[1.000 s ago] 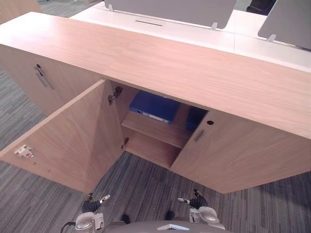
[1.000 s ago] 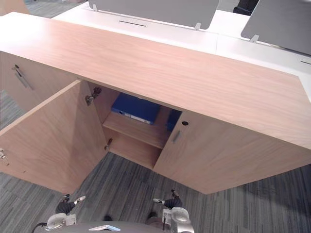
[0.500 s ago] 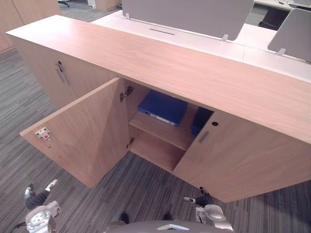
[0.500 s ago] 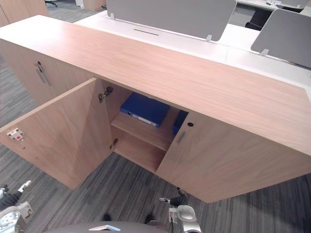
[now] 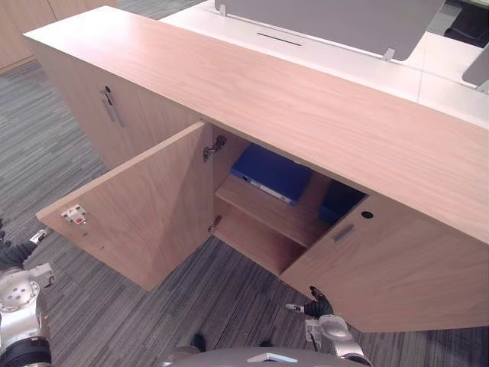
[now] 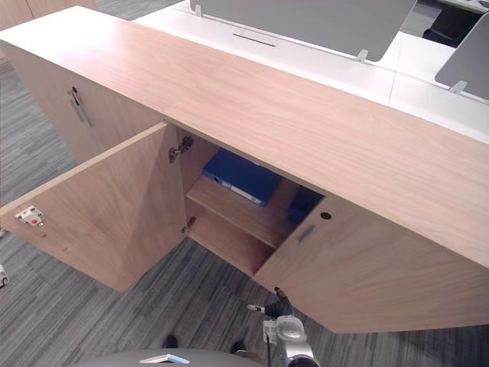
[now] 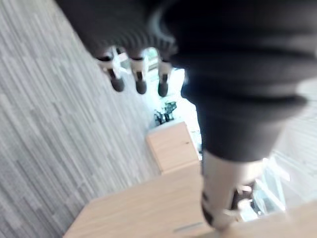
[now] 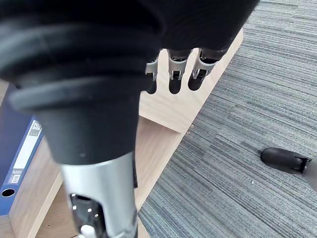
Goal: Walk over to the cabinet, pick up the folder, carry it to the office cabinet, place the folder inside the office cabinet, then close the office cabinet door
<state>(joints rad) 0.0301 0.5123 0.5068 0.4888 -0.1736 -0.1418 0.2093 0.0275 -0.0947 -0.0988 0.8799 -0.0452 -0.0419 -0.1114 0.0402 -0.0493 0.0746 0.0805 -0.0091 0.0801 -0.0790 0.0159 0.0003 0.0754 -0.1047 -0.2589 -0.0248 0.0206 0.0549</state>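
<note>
A blue folder [image 5: 271, 172] lies flat on the upper shelf [image 5: 267, 212] inside the long wooden cabinet [image 5: 252, 84]; its spine also shows in the right wrist view as the folder [image 8: 20, 153]. The cabinet's left-hand door [image 5: 137, 206] stands swung wide open towards me. My right hand [image 5: 313, 306] hangs low over the carpet in front of the opening, open and holding nothing, with its fingers [image 8: 171, 74] relaxed. My left hand [image 5: 14, 251] is out at the far left beside the open door, open and empty, its fingers [image 7: 138, 82] straight.
A second dark blue item [image 5: 340, 200] sits on the shelf to the folder's right. The right door [image 5: 382, 267] is shut. A closed door with a handle [image 5: 111, 105] lies further left. White desks with grey screens [image 5: 328, 15] stand behind. Grey striped carpet [image 5: 229, 306] lies in front.
The camera has shifted, so the cabinet sits further right in view. My left arm has swung out from the lower middle to the far left edge. The folder stays on its shelf.
</note>
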